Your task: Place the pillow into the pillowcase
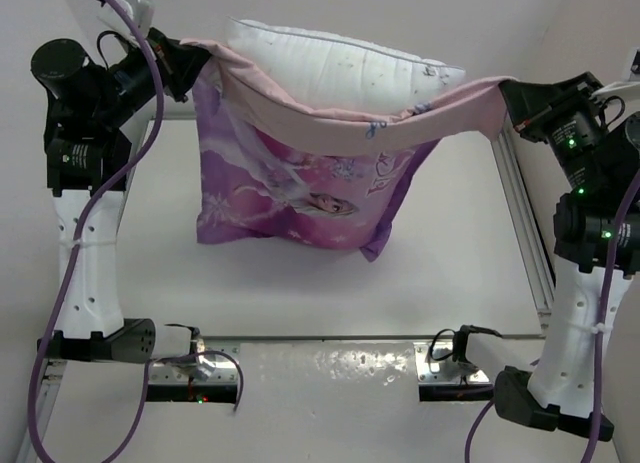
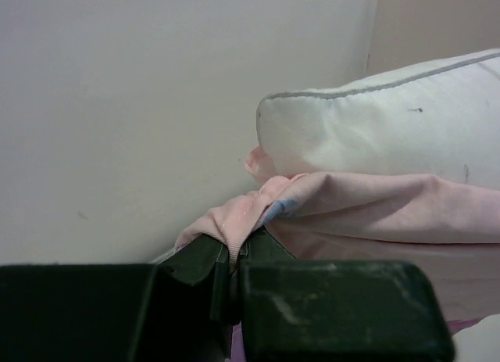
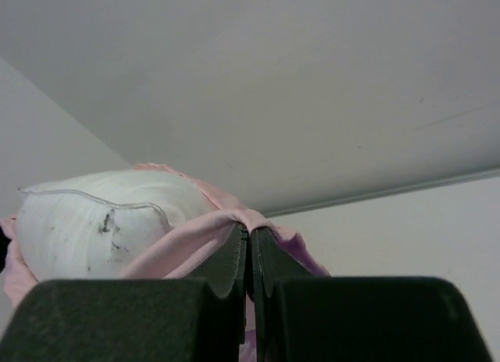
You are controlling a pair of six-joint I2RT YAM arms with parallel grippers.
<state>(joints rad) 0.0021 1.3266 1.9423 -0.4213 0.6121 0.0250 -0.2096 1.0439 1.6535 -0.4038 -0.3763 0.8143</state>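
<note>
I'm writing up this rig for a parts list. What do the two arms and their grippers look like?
Both the left arm and right arm have white lower links with black joint housings and black bases. A purple cable runs along each. Green lights glow on the right arm. The left gripper and right gripper have blocky black fingers with angled tips.

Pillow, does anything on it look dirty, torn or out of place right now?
The pillow has dark smudges on its white end, clearest in the right wrist view. No tear shows. Part of it pokes out of the open end of the pillowcase, not fully inside.
</note>
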